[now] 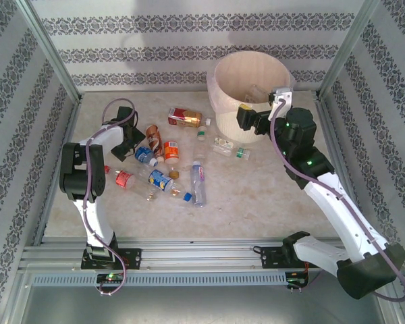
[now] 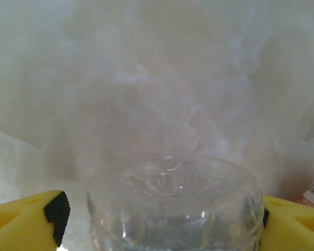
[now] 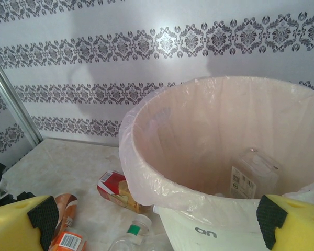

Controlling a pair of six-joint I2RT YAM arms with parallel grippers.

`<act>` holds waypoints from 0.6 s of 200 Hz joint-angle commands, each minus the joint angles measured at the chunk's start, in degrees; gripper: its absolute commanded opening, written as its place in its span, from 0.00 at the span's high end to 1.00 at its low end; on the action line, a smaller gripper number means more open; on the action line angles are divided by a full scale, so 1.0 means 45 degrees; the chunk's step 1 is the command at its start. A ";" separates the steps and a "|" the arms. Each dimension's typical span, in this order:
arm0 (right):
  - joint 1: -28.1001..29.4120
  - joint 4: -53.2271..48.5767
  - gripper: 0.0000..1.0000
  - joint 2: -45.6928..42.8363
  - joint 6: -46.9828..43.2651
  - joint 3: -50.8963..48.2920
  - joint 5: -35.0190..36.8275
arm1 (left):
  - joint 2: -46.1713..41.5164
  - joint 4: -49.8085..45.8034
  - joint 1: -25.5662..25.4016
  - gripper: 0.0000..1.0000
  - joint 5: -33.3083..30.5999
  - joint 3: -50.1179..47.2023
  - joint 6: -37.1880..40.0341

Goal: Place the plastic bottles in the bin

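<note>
bottles (image 1: 160, 181): clear, crushed, coloured labels | bin (image 1: 233, 113): round, cream, pinkish-lined

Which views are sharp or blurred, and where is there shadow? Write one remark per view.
Left wrist view: the near clear plastic bottle is soft, everything behind it a milky, washed-out blur. Right wrist view: sharp; a soft grey shadow lies on the patterned wallpaper above the round cream-white bin with its pinkish liner. Top external view: evenly lit, no hard shadows on the pale tabletop.

You can see clear, shiny plastic bottles (image 1: 198, 181), a thin crinkly bag (image 3: 146, 178) and the smooth plastic bin (image 3: 225, 235).
</note>
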 commanded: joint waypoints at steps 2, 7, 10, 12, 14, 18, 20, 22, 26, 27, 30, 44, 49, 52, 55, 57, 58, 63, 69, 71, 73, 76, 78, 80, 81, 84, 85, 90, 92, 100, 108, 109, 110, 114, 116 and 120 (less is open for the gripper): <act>0.0136 -0.0147 0.02 -0.0358 -0.0335 -0.0299 0.0236 | 0.0201 0.1148 0.0113 0.22 0.0214 -0.0288 -0.0370; 0.0131 -0.0153 0.02 -0.0360 -0.0356 -0.0334 0.0227 | 0.0197 0.1228 0.0113 0.24 0.0214 -0.0311 -0.0354; 0.0144 -0.0153 0.02 -0.0361 -0.0365 -0.0332 0.0202 | 0.0197 0.1270 0.0140 0.25 0.0214 -0.0330 -0.0352; 0.0137 -0.0153 0.02 -0.0356 -0.0376 -0.0338 0.0196 | 0.0183 0.1305 0.0134 0.26 0.0214 -0.0347 -0.0351; 0.0135 -0.0153 0.02 -0.0360 -0.0374 -0.0344 0.0174 | 0.0179 0.1338 0.0133 0.27 0.0223 -0.0361 -0.0351; 0.0132 -0.0148 0.02 -0.0344 -0.0397 -0.0351 0.0147 | 0.0163 0.1400 0.0132 0.28 0.0231 -0.0386 -0.0334; 0.0134 -0.0181 0.02 -0.0328 -0.0423 -0.0357 0.0128 | 0.0150 0.1450 0.0132 0.29 0.0247 -0.0405 -0.0318; 0.0135 -0.0185 0.02 -0.0338 -0.0405 -0.0339 0.0109 | 0.0132 0.1482 0.0132 0.30 0.0251 -0.0419 -0.0314; 0.0135 -0.0194 0.02 -0.0312 -0.0421 -0.0322 0.0082 | 0.0098 0.1542 0.0132 0.31 0.0267 -0.0447 -0.0294; 0.0135 -0.0193 0.02 -0.0317 -0.0423 -0.0311 0.0060 | 0.0089 0.1560 0.0132 0.32 0.0270 -0.0458 -0.0293; 0.0150 -0.0222 0.02 -0.0304 -0.0408 -0.0305 0.0040 | 0.0045 0.1592 0.0132 0.33 0.0255 -0.0478 -0.0293; 0.0172 -0.0333 0.02 -0.0302 -0.0340 -0.0228 -0.0007 | -0.0221 0.1739 0.0135 0.37 0.0197 -0.0560 -0.0189; 0.0174 -0.0310 0.02 -0.0315 -0.0301 -0.0252 -0.0003 | -0.0346 0.1781 0.0132 0.38 0.0148 -0.0593 -0.0120; 0.0174 -0.0283 0.02 -0.0348 -0.0271 -0.0275 0.0008 | -0.0432 0.1818 0.0132 0.39 0.0122 -0.0622 -0.0049; 0.0174 -0.0255 0.02 -0.0352 -0.0255 -0.0307 0.0026 | -0.0504 0.1871 0.0132 0.39 0.0102 -0.0643 0.0001; 0.0184 -0.0242 0.02 -0.0369 -0.0241 -0.0332 0.0034 | -0.0559 0.1909 0.0132 0.39 0.0088 -0.0684 0.0064; 0.0189 -0.0217 0.02 -0.0375 -0.0226 -0.0346 0.0036 | -0.0591 0.1939 0.0132 0.39 0.0082 -0.0694 0.0100; 0.0193 -0.0184 0.02 -0.0410 -0.0176 -0.0393 0.0073 | -0.0764 0.2151 0.0132 0.40 0.0077 -0.0814 0.0274; 0.0193 -0.0150 0.02 -0.0453 -0.0169 -0.0451 0.0091 | -0.1003 0.2452 0.0132 0.40 0.0077 -0.1003 0.0452; 0.0193 -0.0133 0.02 -0.0457 -0.0156 -0.0480 0.0080 | -0.1075 0.2562 0.0132 0.41 0.0077 -0.1072 0.0499; 0.0193 -0.0119 0.02 -0.0473 -0.0153 -0.0507 0.0087 | -0.1175 0.2673 0.0142 0.41 0.0062 -0.1152 0.0535; 0.0193 -0.0107 0.02 -0.0478 -0.0133 -0.0529 0.0095 | -0.1295 0.2823 0.0133 0.41 0.0058 -0.1256 0.0604; 0.0193 -0.0112 0.02 -0.0493 -0.0133 -0.0543 0.0095 | -0.1397 0.2929 0.0133 0.41 0.0043 -0.1330 0.0659; 0.0193 -0.0104 0.02 -0.0487 -0.0132 -0.0567 0.0105 | -0.1485 0.3028 0.0132 0.42 0.0039 -0.1398 0.0717; 0.0193 -0.0099 0.02 -0.0502 -0.0123 -0.0570 0.0110 | -0.1523 0.3074 0.0132 0.42 0.0029 -0.1412 0.0739; 0.0193 -0.0078 0.02 -0.0511 -0.0100 -0.0598 0.0124 | -0.1658 0.3212 0.0132 0.42 0.0000 -0.1506 0.0818; 0.0193 -0.0086 0.02 -0.0504 -0.0106 -0.0596 0.0130 | -0.1707 0.3235 0.0132 0.42 -0.0001 -0.1544 0.0848; 0.0193 -0.0077 0.02 -0.0532 -0.0079 -0.0619 0.0110 | -0.1929 0.3393 0.0132 0.42 -0.0018 -0.1665 0.0952; 0.0193 -0.0075 0.02 -0.0536 -0.0061 -0.0629 0.0094 | -0.2034 0.3472 0.0132 0.43 -0.0030 -0.1730 0.0995; 0.0208 -0.0066 0.02 -0.0575 0.0065 -0.0685 0.0075 | -0.2415 0.3719 0.0132 0.43 -0.0040 -0.1906 0.1198; 0.0213 0.0030 0.02 -0.0602 0.0271 -0.0781 0.0023 | -0.2823 0.3983 0.0132 0.44 0.0007 -0.2091 0.1387; 0.0223 0.0056 0.02 -0.0599 0.0304 -0.0785 0.0020 | -0.2875 0.4010 0.0132 0.44 0.0013 -0.2120 0.1406; 0.0218 0.0059 0.02 -0.0607 0.0330 -0.0807 0.0009 | -0.2931 0.4044 0.0132 0.44 0.0025 -0.2145 0.1426; 0.0234 0.0140 0.02 -0.0633 0.0485 -0.0868 -0.0004 | -0.3144 0.4196 0.0132 0.44 0.0082 -0.2249 0.1483; 0.0233 0.0193 0.02 -0.0654 0.0535 -0.0907 -0.0007 | -0.3250 0.4273 0.0132 0.44 0.0117 -0.2287 0.1514; 0.0242 0.0330 0.02 -0.0670 0.0734 -0.0999 -0.0002 | -0.3446 0.4395 0.0118 0.44 0.0189 -0.2401 0.1579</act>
